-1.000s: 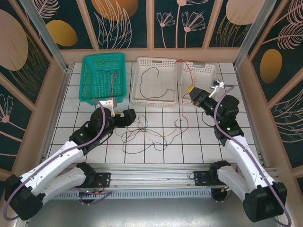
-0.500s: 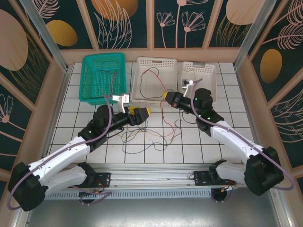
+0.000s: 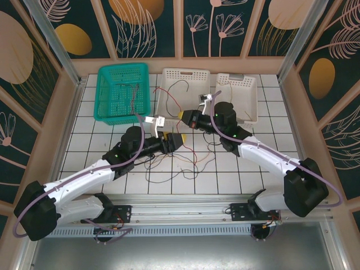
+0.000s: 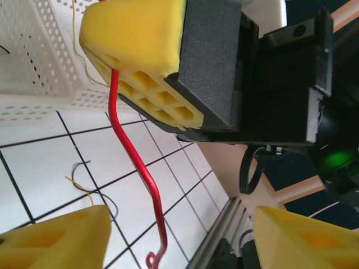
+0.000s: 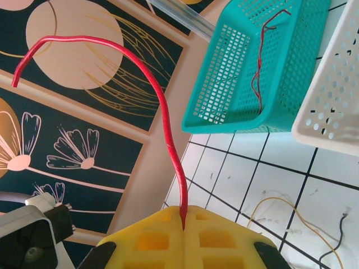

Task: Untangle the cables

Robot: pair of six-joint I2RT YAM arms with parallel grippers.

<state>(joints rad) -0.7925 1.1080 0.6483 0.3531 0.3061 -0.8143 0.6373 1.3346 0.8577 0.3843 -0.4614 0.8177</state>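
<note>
The left gripper [image 3: 175, 139] stood with its jaws part-way apart and held nothing. In its wrist view the yellow fingers [image 4: 56, 238] flanked the red cable [image 4: 134, 162] on either side without touching it.

At the far left, the teal basket [image 3: 122, 66] held a thin red and dark strand. On the tiles near the left gripper, the other cables [image 3: 194, 163] lay in a loose heap of yellow-tan and dark loops crossing one another. Just right of and behind the left gripper, the right gripper [image 3: 185, 116] was clamped on the red cable, whose free end curved out past the pads. Behind it the white basket [image 3: 185, 71] held another dark strand.

The cables looked very light and thin. The red one kept its own bend, so it was probably slightly springy rather than wholly limp, and its smooth sleeve could slip from a glancing pinch. The best hold seemed to be the bare stretch just below the right pads, squarely between the fingers and well clear of the heap.
</note>
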